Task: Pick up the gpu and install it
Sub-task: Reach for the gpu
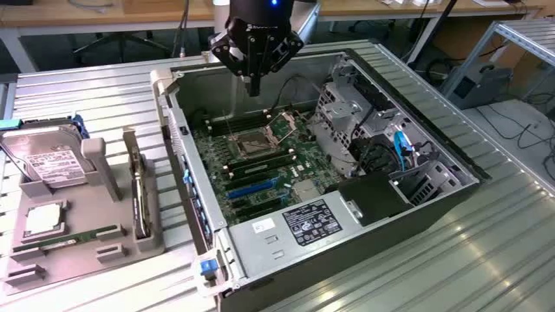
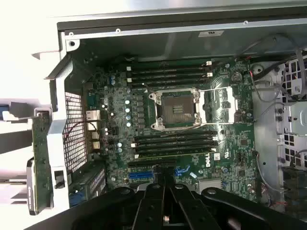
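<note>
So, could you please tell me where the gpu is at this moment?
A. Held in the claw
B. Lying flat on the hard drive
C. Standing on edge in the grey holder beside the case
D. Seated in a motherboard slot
C: the gpu stands on edge in the grey holder at the exterior view's left of the case, while the claw hangs shut and empty above the motherboard.

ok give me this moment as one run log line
end effector: shut, empty | position: above open computer case | gpu: upright in tray holder, outside case
</note>
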